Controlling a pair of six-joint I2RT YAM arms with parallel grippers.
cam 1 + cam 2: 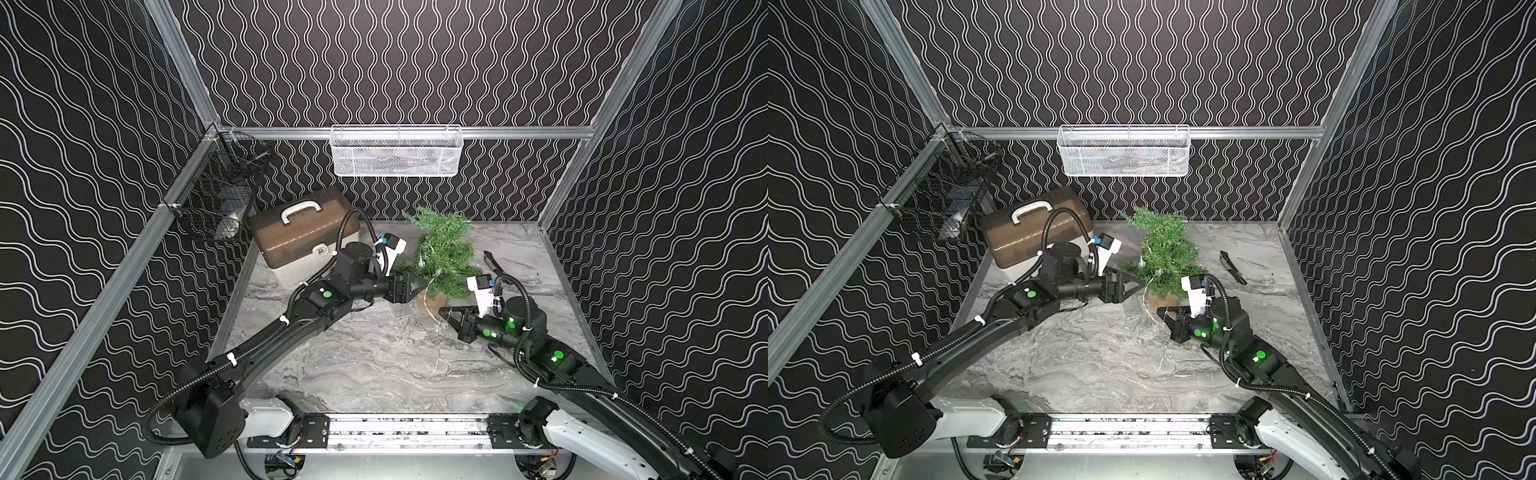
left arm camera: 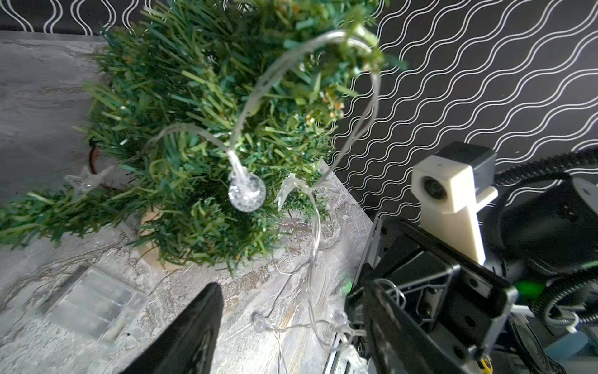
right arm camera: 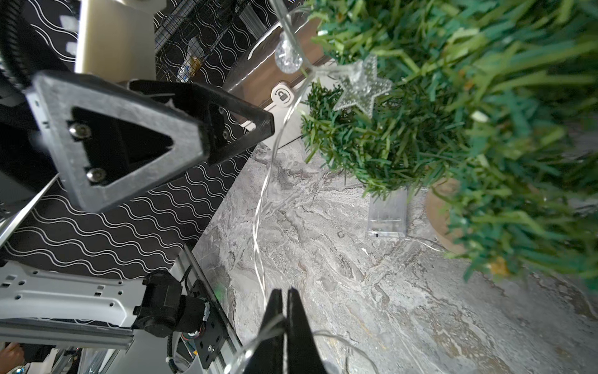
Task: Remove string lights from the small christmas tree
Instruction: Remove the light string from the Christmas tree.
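A small christmas tree is shown standing toward the back of a grey marbled table, leaning slightly in both top views. The string lights are only partly off it: a round bulb and a star are draped over the lower boughs, a strand runs down to the table, and loose coils and the clear battery box lie beside the burlap base. The right gripper is pinched tight on that strand, well above the table and just in front of the tree. The left gripper is held with its jaws spread and nothing between them, at the edge of the lower boughs. The main risk is judged to be a snag — a bulb or star caught in the needles could make a pull tip or drag the light tree rather than free the wire. The slack on the table could also be wound around the right gripper, and the two grippers are near enough to be knocked together. Room is tight behind, where the wall and a brown-lidded storage box stand close; the front of the table is largely open, so the wire is best drawn forward.
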